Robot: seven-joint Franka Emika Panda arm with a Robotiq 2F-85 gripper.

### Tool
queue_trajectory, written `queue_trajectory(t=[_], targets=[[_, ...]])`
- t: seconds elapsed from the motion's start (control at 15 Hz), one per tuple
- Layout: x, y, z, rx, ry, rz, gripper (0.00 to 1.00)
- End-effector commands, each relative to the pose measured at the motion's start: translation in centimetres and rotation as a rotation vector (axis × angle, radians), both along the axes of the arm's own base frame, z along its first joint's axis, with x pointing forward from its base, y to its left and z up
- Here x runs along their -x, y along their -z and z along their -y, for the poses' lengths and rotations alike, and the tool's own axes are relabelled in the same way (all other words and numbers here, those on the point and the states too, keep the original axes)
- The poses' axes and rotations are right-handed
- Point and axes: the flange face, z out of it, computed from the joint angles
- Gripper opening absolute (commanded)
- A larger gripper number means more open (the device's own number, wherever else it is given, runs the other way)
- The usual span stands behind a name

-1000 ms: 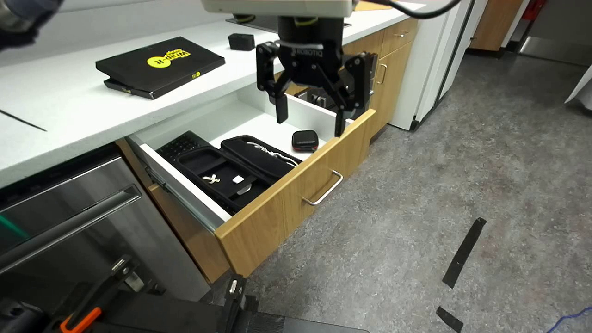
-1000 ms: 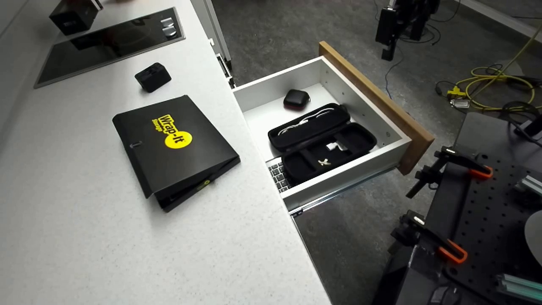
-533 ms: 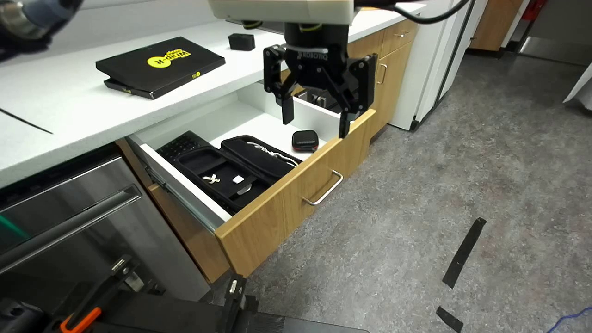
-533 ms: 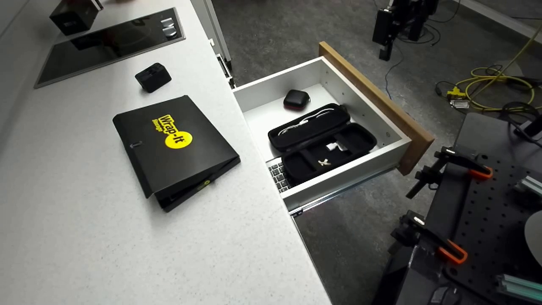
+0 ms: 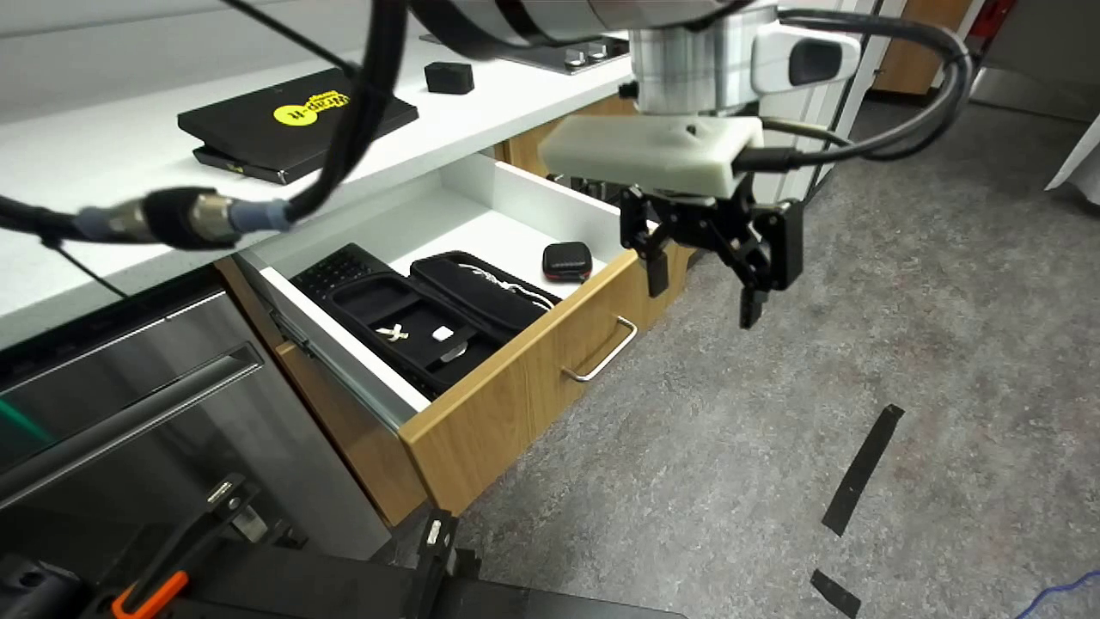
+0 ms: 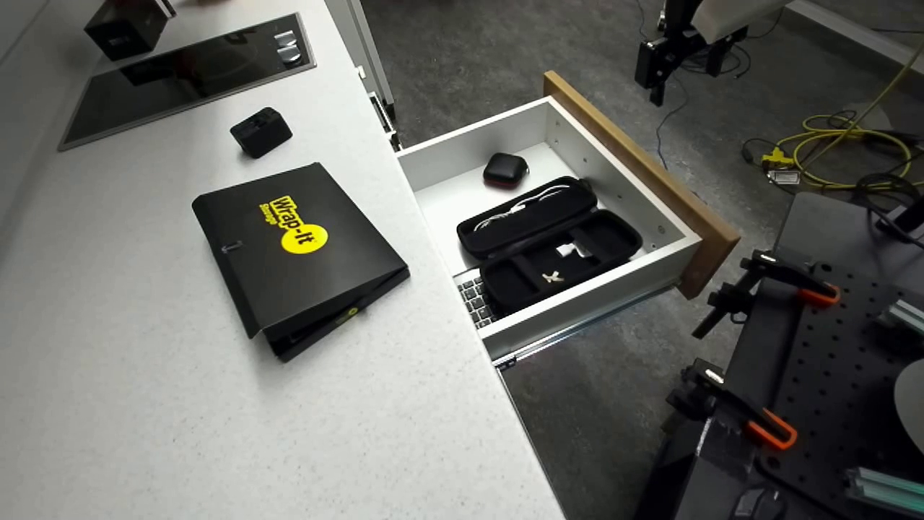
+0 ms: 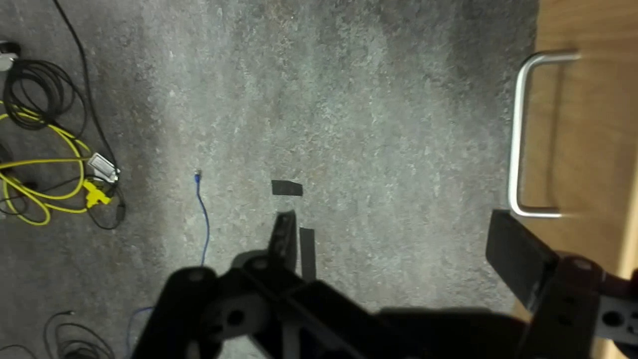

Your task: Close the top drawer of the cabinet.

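Note:
The top drawer [image 5: 528,383] stands pulled out of the cabinet [image 5: 344,430], with its oak front, silver bar handle [image 5: 612,352] and white inner walls. It also shows open in an exterior view [image 6: 639,155]. It holds a black open case [image 6: 556,253], a small black pouch [image 6: 505,169] and a keyboard. My gripper [image 5: 705,292] is open and empty, pointing down on the outer side of the drawer front. In an exterior view the gripper [image 6: 686,76] is apart from the front. In the wrist view the gripper [image 7: 394,219] has its right finger overlapping the oak front [image 7: 598,139], below the handle.
The white countertop [image 6: 346,404] carries a black box [image 6: 303,238], a small black block [image 6: 261,132] and a cooktop [image 6: 202,72]. A steel appliance [image 5: 198,413] stands beside the drawer. A black table with clamps [image 6: 830,361] is near its front. Cables [image 7: 40,164] lie on the floor.
In an exterior view, my gripper has moved right and down, from over the drawer's far part to outside its front edge. The arm link has come into view. The drawer has not moved.

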Motion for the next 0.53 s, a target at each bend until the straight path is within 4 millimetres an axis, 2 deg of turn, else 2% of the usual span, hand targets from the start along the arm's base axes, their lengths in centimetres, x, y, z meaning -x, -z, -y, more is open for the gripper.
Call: queue_trajectory(t=[0.0, 0.2, 0.4, 0.47], targets=[[-2.6, 4.9, 3.1, 0.084, 0.101, -0.013, 1.0], [-4.2, 8.5, 3.1, 0.057, 0.156, -0.043, 1.0], [-6.0, 9.9, 0.5, -0.031, 0.147, -0.034, 1.0], [-6.7, 9.7, -1.6, -0.15, 0.123, -0.061, 1.0]])
